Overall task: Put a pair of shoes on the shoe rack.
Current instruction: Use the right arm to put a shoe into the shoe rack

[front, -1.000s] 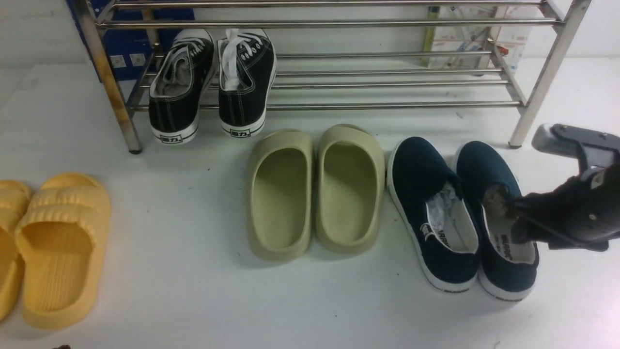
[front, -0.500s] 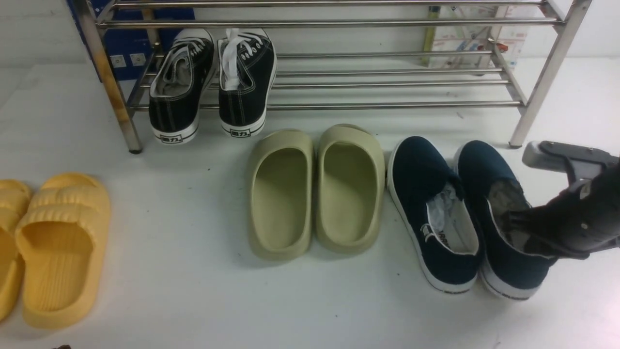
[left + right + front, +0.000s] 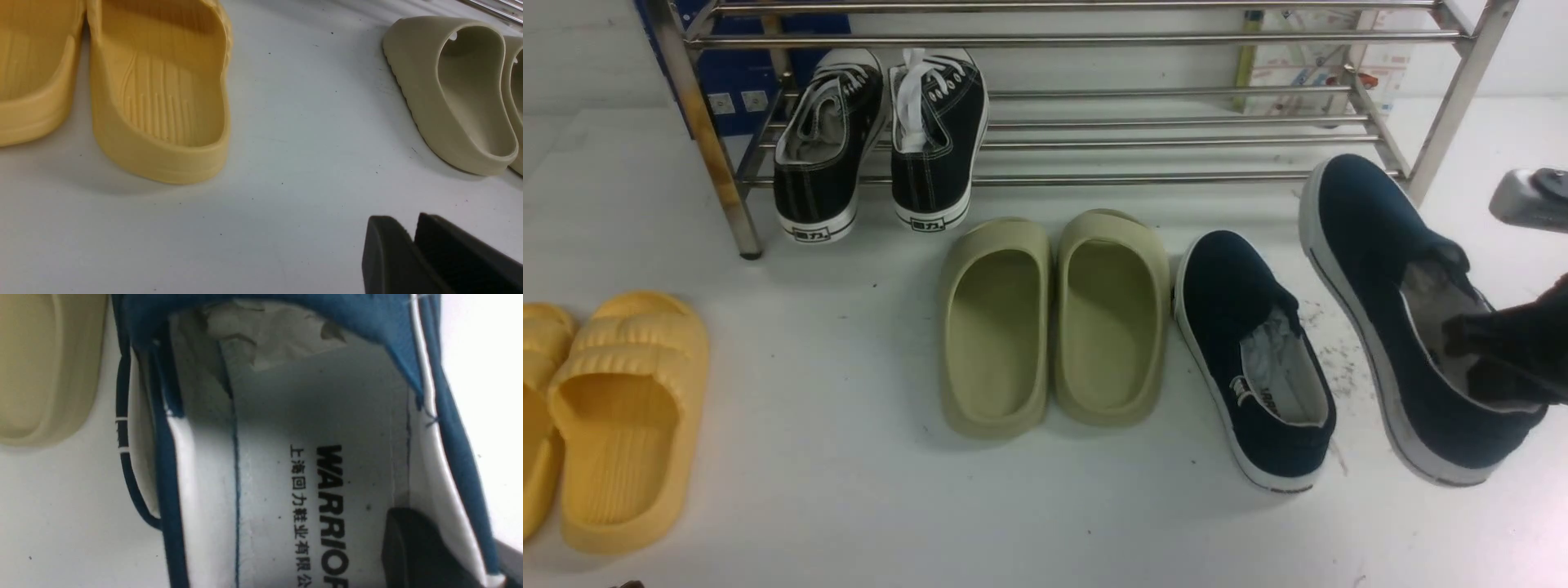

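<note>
My right gripper (image 3: pixel 1490 359) is shut on the side wall of the right navy slip-on shoe (image 3: pixel 1380 245), one finger (image 3: pixel 416 547) inside on the pale printed insole (image 3: pixel 327 465). It holds the shoe tilted, clear of the floor, toe towards the steel shoe rack (image 3: pixel 1176 139). The left navy shoe (image 3: pixel 1250 343) lies on the floor beside the olive slippers. My left gripper (image 3: pixel 412 228) is slightly open and empty, low over the bare floor; it does not show in the front view.
Black lace-up sneakers (image 3: pixel 882 139) sit on the rack's low tier at the left. Olive-green slippers (image 3: pixel 1054 318) lie mid-floor, also in the left wrist view (image 3: pixel 453 90). Yellow slippers (image 3: pixel 613 408) lie at the far left, close to my left gripper (image 3: pixel 159 94).
My right gripper closed on the right navy shoe, lifted it off the floor and carried it back and right towards the rack. Dirt specks show where it lay. The left shoe stayed put.
</note>
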You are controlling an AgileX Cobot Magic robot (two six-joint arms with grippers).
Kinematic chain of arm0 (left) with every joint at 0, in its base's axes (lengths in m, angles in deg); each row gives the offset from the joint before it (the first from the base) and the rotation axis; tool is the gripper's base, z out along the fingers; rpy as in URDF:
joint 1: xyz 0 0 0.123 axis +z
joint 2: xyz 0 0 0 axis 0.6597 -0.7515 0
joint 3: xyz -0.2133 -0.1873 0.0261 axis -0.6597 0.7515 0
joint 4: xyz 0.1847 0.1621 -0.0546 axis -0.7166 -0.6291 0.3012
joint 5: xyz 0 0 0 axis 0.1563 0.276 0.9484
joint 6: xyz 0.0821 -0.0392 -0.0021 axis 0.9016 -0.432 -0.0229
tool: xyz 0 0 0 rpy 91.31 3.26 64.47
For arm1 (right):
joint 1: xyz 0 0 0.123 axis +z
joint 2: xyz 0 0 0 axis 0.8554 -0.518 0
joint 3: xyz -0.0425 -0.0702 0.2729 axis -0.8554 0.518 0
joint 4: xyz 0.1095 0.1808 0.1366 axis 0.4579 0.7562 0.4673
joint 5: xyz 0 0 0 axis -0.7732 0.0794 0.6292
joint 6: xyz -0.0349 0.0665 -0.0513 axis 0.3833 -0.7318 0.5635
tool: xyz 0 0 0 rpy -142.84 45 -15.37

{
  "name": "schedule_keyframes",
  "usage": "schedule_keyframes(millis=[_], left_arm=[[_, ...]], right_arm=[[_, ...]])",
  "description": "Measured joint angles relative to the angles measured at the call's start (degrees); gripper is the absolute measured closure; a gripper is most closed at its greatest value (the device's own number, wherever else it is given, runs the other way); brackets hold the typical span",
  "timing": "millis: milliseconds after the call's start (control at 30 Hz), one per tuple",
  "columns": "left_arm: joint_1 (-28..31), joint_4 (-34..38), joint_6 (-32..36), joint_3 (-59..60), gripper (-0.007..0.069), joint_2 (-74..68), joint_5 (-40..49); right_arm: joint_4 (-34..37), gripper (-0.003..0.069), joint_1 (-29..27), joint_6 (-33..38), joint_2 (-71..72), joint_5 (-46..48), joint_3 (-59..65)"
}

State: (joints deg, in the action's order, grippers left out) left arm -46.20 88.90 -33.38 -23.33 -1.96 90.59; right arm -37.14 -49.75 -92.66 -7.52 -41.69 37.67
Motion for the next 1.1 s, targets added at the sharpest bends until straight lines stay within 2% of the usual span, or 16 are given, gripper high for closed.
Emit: schedule_keyframes(millis=[433,1100], left_arm=[[0.0,0.0,0.0,0.0,0.0495,0.0,0.0],[0.0,0.0,0.0,0.0,0.0473,0.0,0.0]], right_arm=[[-0.26,0.0606,0.0,1.82,3.22,5.87,-4.0],[0.39,0.0606,0.0,1.95,-1.49,5.87,-7.94]])
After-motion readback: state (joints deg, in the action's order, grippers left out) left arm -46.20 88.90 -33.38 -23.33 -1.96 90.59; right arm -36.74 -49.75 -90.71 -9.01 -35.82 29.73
